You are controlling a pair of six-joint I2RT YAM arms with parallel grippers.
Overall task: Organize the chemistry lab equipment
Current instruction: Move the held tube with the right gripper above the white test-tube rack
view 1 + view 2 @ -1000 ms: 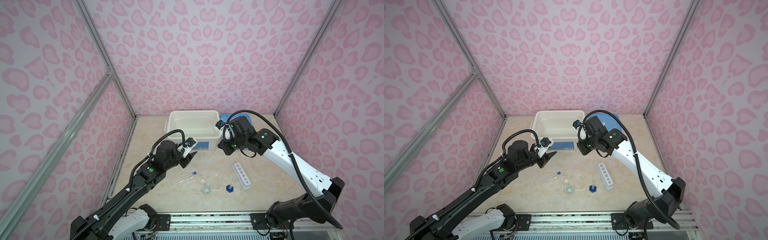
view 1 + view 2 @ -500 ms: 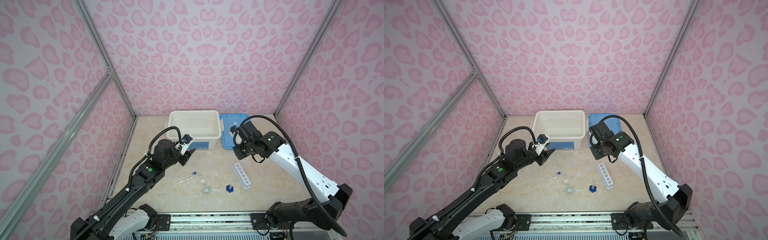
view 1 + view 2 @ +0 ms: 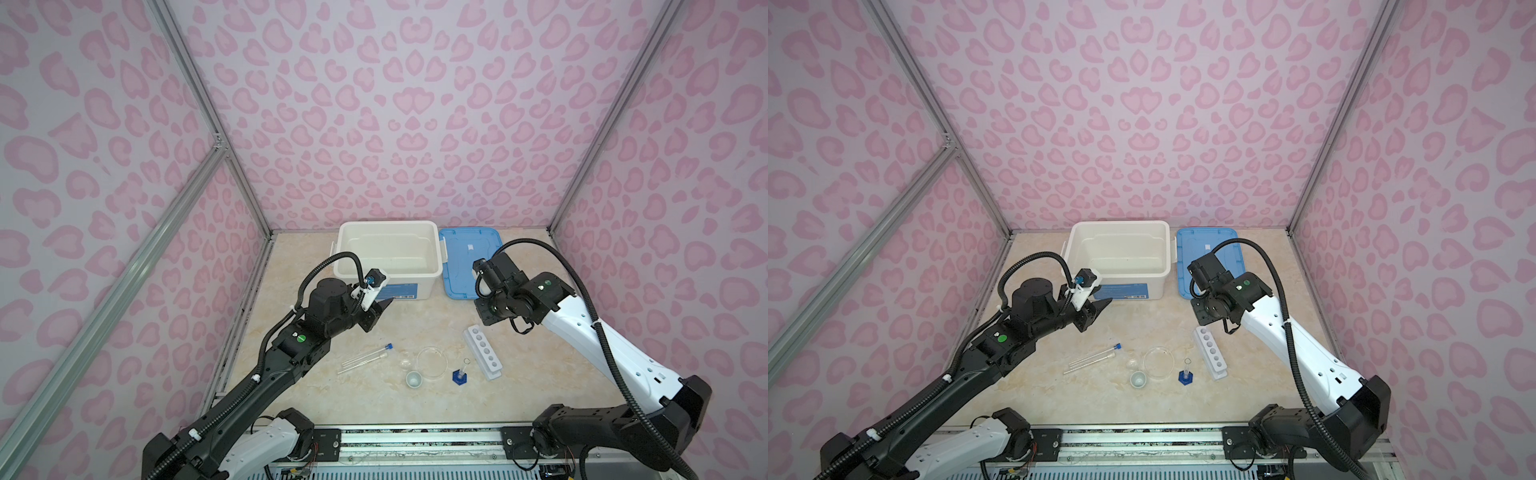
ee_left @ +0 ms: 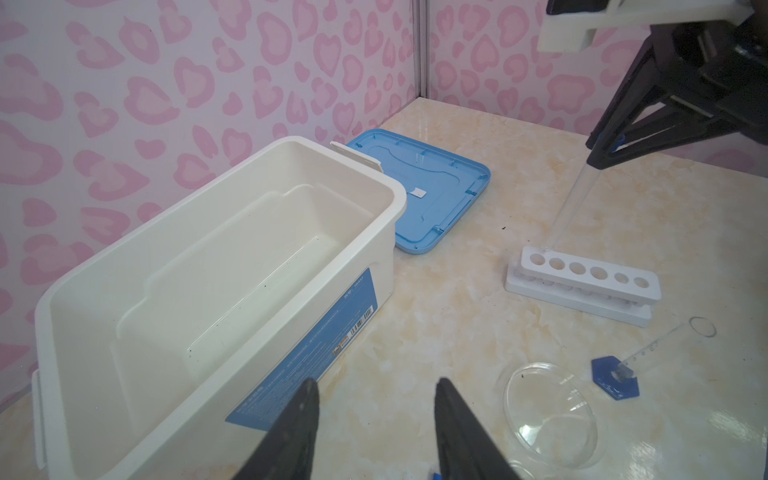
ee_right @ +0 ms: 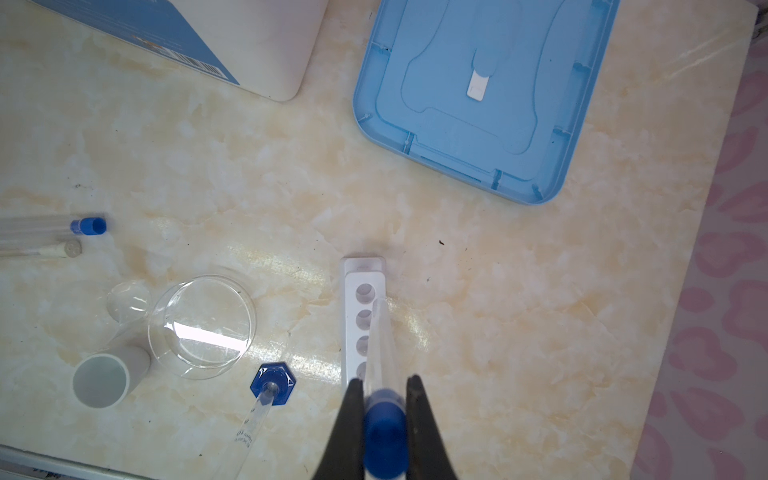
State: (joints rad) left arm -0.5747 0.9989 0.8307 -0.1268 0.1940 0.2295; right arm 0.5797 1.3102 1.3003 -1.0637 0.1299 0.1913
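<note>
The left claw [image 3: 379,312] hangs above the desk [image 3: 332,399] with its two fingers [image 4: 295,432] apart and nothing between them. Just beyond its tips stands the white bin [image 3: 345,249], open on top, with its labelled wall facing the claw. On the front side of this claw, and near it, two loose tubes [image 3: 362,360] lie flat side by side on the desk. One has a blue cap [image 3: 388,345] and the other a pale stopper [image 5: 72,248].

Further toward the right claw, in the gap between the two claws and nearer the front edge, a small white cup [image 3: 414,379] stands upright. A little clear glass disc [image 3: 406,364] lies just beside it, and a clear round dish [image 3: 432,362] lies just beside the disc. I cannot tell whether the dish and disc touch. A thin clear cylinder on a blue base [image 3: 459,376] stands between the dish and the rack, close to both.

The white six-hole rack [image 3: 482,352] lies on the desk directly under the right claw [image 5: 385,380]. This claw points down and is clamped on the blue-capped top of a test tube [image 5: 380,332]. The tube hangs slightly tilted, with its rounded end at the rack's end hole, the one nearest the lid. Whether it has entered the hole I cannot tell. Beyond the right claw the blue lid [image 3: 469,257] lies flat on the desk, right beside the bin.
</note>
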